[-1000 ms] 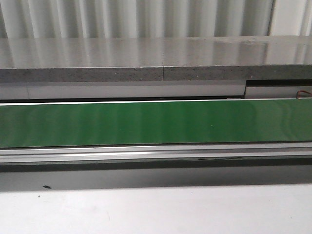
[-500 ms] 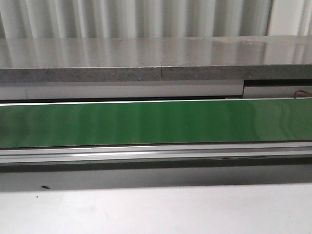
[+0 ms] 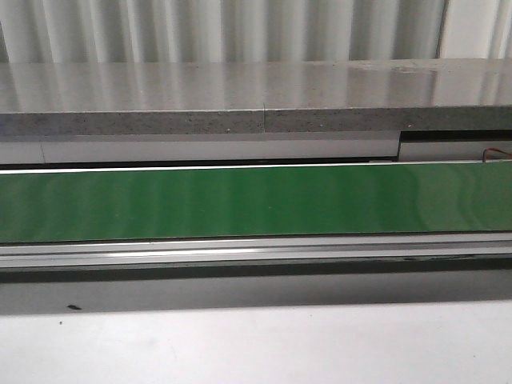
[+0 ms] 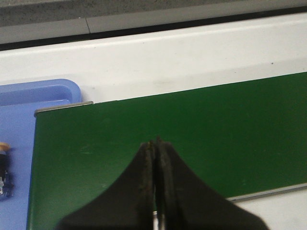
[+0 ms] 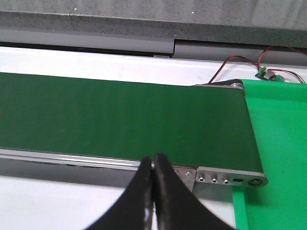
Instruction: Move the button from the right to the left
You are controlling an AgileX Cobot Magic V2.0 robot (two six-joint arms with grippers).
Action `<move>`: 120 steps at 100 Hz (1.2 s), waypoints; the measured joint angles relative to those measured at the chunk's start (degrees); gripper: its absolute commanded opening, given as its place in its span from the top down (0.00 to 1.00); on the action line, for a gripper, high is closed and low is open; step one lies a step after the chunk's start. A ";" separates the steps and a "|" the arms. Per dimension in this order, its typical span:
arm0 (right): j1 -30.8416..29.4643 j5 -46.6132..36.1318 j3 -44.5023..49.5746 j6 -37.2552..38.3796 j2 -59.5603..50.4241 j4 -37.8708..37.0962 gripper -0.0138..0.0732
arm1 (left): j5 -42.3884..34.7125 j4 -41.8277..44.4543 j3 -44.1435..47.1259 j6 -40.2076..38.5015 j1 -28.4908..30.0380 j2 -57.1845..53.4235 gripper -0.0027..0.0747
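A button [image 4: 4, 167] lies in a blue tray [image 4: 33, 96] at the belt's end in the left wrist view. It is cut by the frame edge, showing a bit of orange cap, a black collar and a blue-grey block. My left gripper [image 4: 154, 142] is shut and empty above the green conveyor belt [image 4: 182, 139], apart from the button. My right gripper [image 5: 154, 155] is shut and empty over the belt's front rail [image 5: 72, 160], near the belt's other end. No button shows in the right wrist view or the front view. Neither gripper shows in the front view.
The green belt [image 3: 256, 200] runs across the front view below a grey stone ledge [image 3: 240, 104], with white table [image 3: 256, 344] in front. A green tray [image 5: 278, 158] lies past the belt's right end. A small circuit board with red and black wires [image 5: 266, 73] sits behind it.
The front view has shifted very slightly to the left. Nothing else differs; no object or gripper has come onto the belt.
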 measured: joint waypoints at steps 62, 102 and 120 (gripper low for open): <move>0.00 0.00 0.00 0.00 0.00 0.00 0.92 | -2.08 -0.89 20.81 0.00 -0.35 -36.74 0.99; 0.00 0.00 0.00 0.00 0.00 0.00 0.92 | -17.49 -0.89 37.07 0.00 -0.35 -47.50 0.99; 0.00 0.00 0.00 0.00 0.00 0.00 0.92 | -25.48 0.66 44.53 0.00 -0.35 -50.89 0.99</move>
